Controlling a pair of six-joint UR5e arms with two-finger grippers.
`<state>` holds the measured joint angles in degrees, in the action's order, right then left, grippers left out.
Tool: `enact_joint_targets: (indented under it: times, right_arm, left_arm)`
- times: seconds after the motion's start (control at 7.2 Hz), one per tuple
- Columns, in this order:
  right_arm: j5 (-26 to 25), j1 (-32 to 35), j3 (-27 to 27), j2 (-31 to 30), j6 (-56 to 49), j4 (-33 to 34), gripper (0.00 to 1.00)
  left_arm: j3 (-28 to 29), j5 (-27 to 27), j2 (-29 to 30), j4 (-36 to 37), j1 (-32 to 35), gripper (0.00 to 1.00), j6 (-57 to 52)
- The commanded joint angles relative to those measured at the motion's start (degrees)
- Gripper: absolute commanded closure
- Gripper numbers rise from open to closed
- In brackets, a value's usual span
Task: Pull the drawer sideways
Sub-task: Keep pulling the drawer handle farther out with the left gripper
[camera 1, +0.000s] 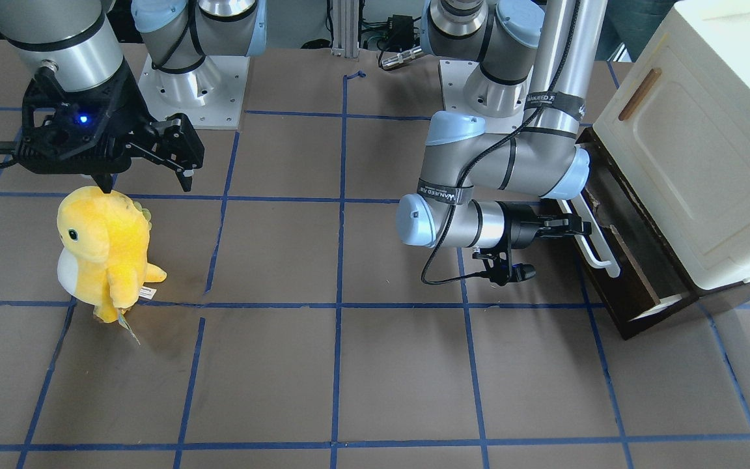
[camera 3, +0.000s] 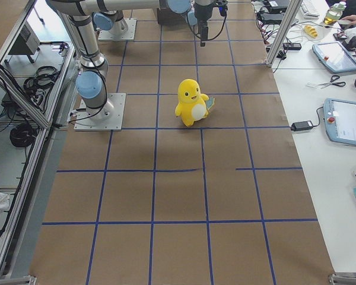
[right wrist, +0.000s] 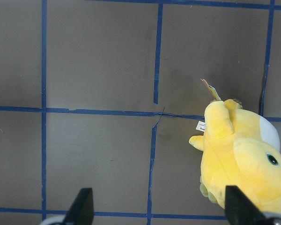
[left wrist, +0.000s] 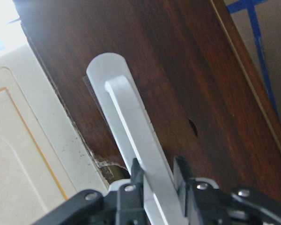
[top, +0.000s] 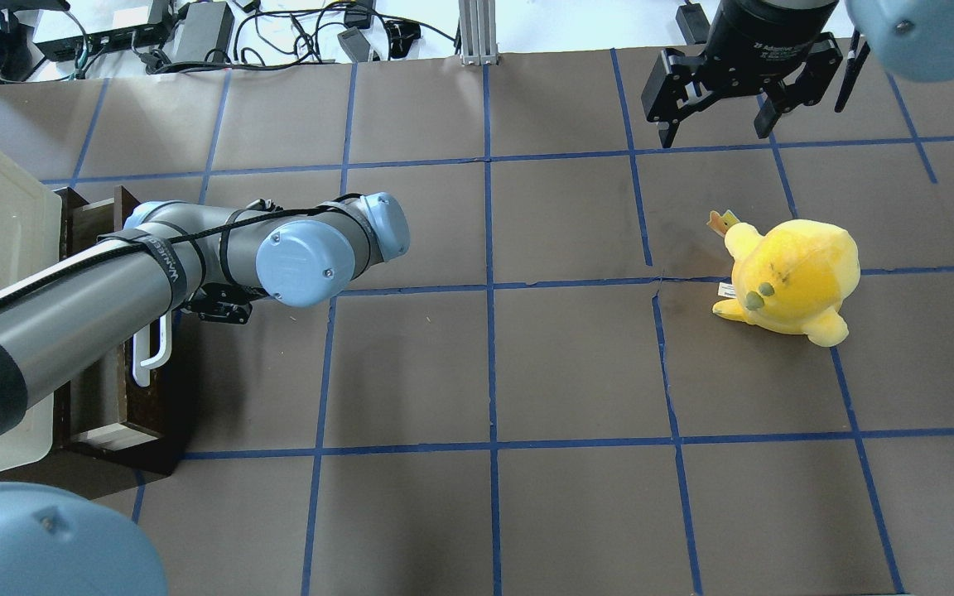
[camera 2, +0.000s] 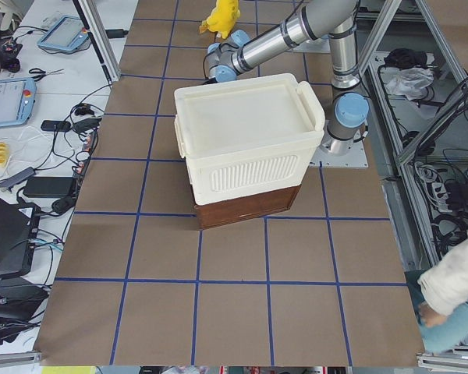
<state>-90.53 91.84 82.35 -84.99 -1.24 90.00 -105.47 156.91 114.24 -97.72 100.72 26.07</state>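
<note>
The drawer [camera 1: 611, 301] has a dark brown front and a long white bar handle [camera 1: 593, 238]. It stands a little way out from under the cream cabinet [camera 1: 707, 143], so a strip of its inside shows. My left gripper [camera 1: 573, 227] reaches in sideways and is shut on the handle. The left wrist view shows both fingers clamped on the white bar [left wrist: 131, 126] in front of the brown front [left wrist: 192, 70]. In the overhead view the handle [top: 150, 352] shows below my left arm. My right gripper [camera 1: 147, 182] is open and empty, high over the table.
A yellow plush toy [camera 1: 105, 251] stands on the brown mat just below my right gripper; it also shows in the overhead view [top: 792, 277]. The cabinet door has a small wooden handle [camera 1: 639, 94]. Blue tape lines grid the table.
</note>
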Motion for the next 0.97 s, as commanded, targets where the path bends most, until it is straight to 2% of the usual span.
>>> enact_joint_targets:
  times: [0.0, 0.83]
  right_arm:
    - [0.0, 0.0, 0.0, 0.0, 0.0, 0.0, 0.00]
    - [0.0, 0.0, 0.0, 0.0, 0.0, 0.0, 0.00]
  left_arm:
    - [0.2, -0.3, 0.0, 0.5, 1.8, 0.88, 0.1]
    - [0.2, -0.1, 0.0, 0.5, 3.9, 0.88, 0.3]
